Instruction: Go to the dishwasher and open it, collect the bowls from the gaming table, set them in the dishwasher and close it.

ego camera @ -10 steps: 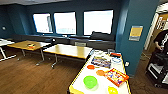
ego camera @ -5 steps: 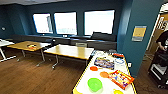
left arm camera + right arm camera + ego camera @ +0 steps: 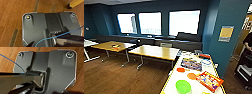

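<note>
Three round plastic bowls (image 3: 183, 85) rest on the smooth white, yellow-edged gaming table (image 3: 172, 85); either tool's state: cannot tell.

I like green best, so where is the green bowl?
In the head view, the green bowl sits on the white gaming table, low right, nearer than the orange bowls.

The table (image 3: 172, 82) under my view is cut by the lower edge, and the person (image 3: 247, 47) by the right edge.
</note>
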Robot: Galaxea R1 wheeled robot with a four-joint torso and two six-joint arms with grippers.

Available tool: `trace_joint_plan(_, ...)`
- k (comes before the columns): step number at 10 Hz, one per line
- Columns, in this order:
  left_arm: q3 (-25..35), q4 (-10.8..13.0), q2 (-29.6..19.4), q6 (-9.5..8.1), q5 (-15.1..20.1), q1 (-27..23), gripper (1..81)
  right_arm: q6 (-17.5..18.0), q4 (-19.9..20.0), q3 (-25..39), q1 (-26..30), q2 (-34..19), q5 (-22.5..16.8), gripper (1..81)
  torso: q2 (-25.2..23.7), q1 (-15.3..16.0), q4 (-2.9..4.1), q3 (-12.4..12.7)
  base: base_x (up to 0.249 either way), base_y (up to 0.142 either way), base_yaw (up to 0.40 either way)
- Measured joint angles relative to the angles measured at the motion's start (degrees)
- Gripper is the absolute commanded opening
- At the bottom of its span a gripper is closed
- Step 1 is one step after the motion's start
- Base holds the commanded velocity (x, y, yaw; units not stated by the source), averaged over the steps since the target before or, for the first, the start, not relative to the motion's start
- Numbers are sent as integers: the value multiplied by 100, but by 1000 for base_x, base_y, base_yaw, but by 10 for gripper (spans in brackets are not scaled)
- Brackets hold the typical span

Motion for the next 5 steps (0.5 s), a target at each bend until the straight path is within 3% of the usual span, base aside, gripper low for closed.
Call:
trace_joint_plan(2, 6, 0, -13, -2, -10, -41, 811, 2, 0, -6, 27, -10, 11, 811, 2, 5, 0, 0, 73, 81, 0)
trace_joint_plan(5, 6, 0, -30, 0, -13, -44, 811, 0, 0, -2, 57, 28, 6, 811, 2, 5, 0, 0, 22, 0, 0)
